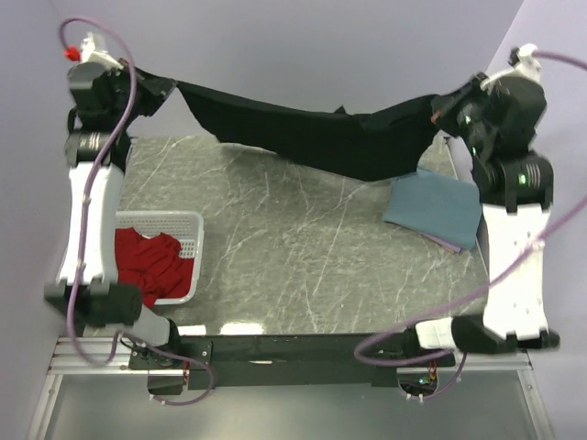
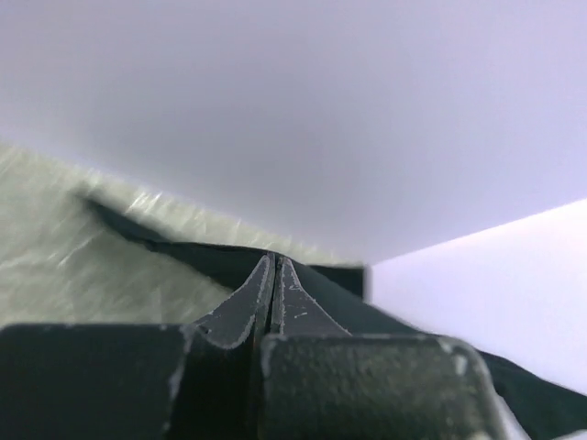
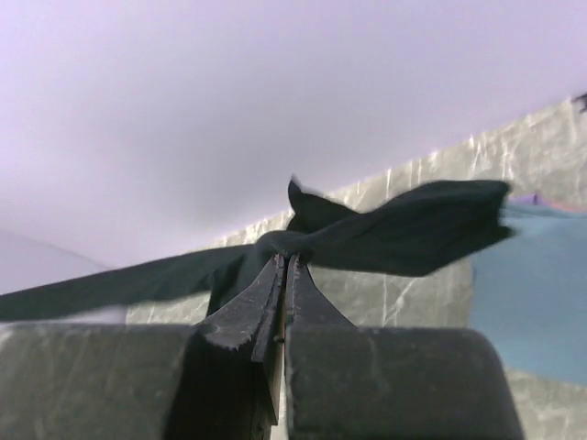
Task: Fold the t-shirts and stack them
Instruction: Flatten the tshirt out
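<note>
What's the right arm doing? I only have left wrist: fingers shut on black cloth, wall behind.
Observer: The right gripper is shut on the other end of the same black t-shirt, with cloth bunched at its tips.
Operator: Is the shirt clear of the table?
Observer: It hangs between the right gripper and the left gripper along the far edge and sags in the middle. I cannot tell whether the sag touches the table.
Operator: Where are the other shirts?
Observer: The dusty-blue t-shirt lies folded at the table's right side, and the red t-shirt sits crumpled in the white latticed basket near the left arm.
</note>
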Motion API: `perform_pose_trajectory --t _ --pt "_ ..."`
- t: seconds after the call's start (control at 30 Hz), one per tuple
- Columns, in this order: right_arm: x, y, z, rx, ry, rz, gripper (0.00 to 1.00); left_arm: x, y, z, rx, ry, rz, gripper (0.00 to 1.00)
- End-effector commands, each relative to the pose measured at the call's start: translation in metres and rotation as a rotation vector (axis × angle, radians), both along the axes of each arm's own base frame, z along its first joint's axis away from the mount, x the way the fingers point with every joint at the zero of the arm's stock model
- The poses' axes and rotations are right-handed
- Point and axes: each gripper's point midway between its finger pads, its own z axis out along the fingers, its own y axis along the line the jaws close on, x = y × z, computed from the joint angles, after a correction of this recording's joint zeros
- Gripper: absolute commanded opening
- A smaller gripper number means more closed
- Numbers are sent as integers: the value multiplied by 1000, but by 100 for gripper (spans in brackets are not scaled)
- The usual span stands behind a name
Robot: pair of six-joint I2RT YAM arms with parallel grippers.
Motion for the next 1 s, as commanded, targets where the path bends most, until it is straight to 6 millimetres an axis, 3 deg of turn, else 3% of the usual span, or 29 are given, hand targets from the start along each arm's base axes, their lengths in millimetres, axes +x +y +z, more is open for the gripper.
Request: perform_pose_trajectory --t 0.0,0.03,0.07,0.27,0.37,0.53,0.6,0.73,0.8,0.83,0.9,0.93,0.97 --pt "-50 -20 80 -33 -362 -70 0 -72 1 126 -43 -439 47 0" --pt "-52 -25 82 -50 -406 -95 0 -92 3 134 -41 -474 65 0" --pt "-75 -29 96 -55 -469 -110 0 -102 7 140 -41 -495 94 0" --pt "-127 -47 127 -104 -631 -190 0 -161 18 161 -50 -624 172 0" --pt "-152 -52 144 -112 -703 -213 0 -175 23 164 -47 -645 201 0" --pt "-162 -54 155 -113 -739 -219 0 -175 23 162 -33 -641 202 0" --pt "-155 -54 152 -124 -722 -220 0 -169 23 158 -30 -621 203 0" --pt "-125 -52 133 -152 -641 -215 0 -136 19 137 -28 -516 170 0" --pt "-101 -49 121 -167 -584 -204 0 -120 15 124 -34 -467 142 0" --pt "-92 -47 114 -173 -555 -193 0 -102 13 111 -36 -424 131 0" --pt "-60 -43 95 -195 -492 -176 0 -86 4 95 -53 -379 75 0" --pt "-49 -41 89 -202 -473 -164 0 -67 2 79 -56 -334 59 0" --pt "-27 -38 75 -211 -430 -155 0 -60 -4 70 -60 -311 20 0"
